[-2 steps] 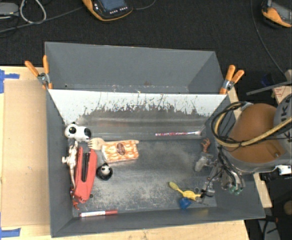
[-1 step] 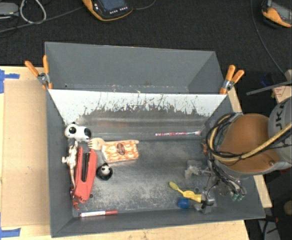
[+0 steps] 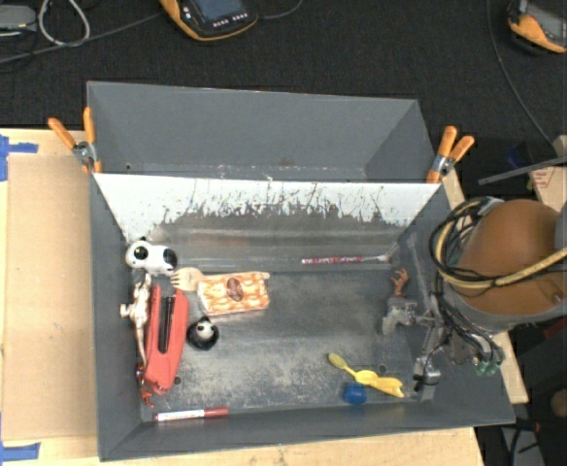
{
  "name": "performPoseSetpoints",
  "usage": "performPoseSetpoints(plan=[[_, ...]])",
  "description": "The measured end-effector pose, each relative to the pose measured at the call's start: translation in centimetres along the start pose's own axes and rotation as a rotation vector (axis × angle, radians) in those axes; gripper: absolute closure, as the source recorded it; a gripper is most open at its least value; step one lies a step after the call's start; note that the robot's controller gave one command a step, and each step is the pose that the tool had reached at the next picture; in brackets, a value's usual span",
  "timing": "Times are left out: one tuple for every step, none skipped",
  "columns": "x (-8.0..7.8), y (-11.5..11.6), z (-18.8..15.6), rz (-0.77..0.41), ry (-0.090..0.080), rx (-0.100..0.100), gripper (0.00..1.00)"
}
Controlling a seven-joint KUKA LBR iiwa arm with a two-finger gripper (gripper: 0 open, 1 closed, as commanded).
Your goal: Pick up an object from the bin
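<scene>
My gripper point(image 3: 411, 347) hangs low at the bin's right side, close to the right wall, open, with only bare bin floor between its fingers. Its nearer fingertip point(image 3: 425, 377) stands just right of a yellow banana-shaped toy point(image 3: 367, 376) lying on the floor near the front right. A small blue ball point(image 3: 354, 393) rests against the front of that yellow toy. A small brown piece point(image 3: 399, 281) lies by the right wall, just behind the gripper.
A long red tool point(image 3: 163, 338) lies along the left wall, with a black-and-white toy figure point(image 3: 150, 256), an orange patterned packet point(image 3: 234, 293) and a black-and-white ball point(image 3: 202, 333) around it. One pen point(image 3: 192, 415) lies at the front left, another thin pen point(image 3: 343, 258) by the back wall.
</scene>
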State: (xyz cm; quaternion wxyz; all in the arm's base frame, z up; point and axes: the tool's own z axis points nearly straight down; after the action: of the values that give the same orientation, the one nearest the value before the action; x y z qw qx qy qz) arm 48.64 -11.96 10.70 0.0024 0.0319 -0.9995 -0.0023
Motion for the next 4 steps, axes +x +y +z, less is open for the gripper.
performPoseSetpoints(plan=[[0.1, 1.7, 1.9, 0.181, 0.002, -0.001, 0.0], [-0.1, 4.3, -3.3, -0.103, 0.001, 0.0, 0.0], [0.1, 4.2, 0.1, -0.003, -0.001, 0.001, 0.0], [0.4, 4.0, 2.4, -0.123, -0.005, 0.0, 0.0]])
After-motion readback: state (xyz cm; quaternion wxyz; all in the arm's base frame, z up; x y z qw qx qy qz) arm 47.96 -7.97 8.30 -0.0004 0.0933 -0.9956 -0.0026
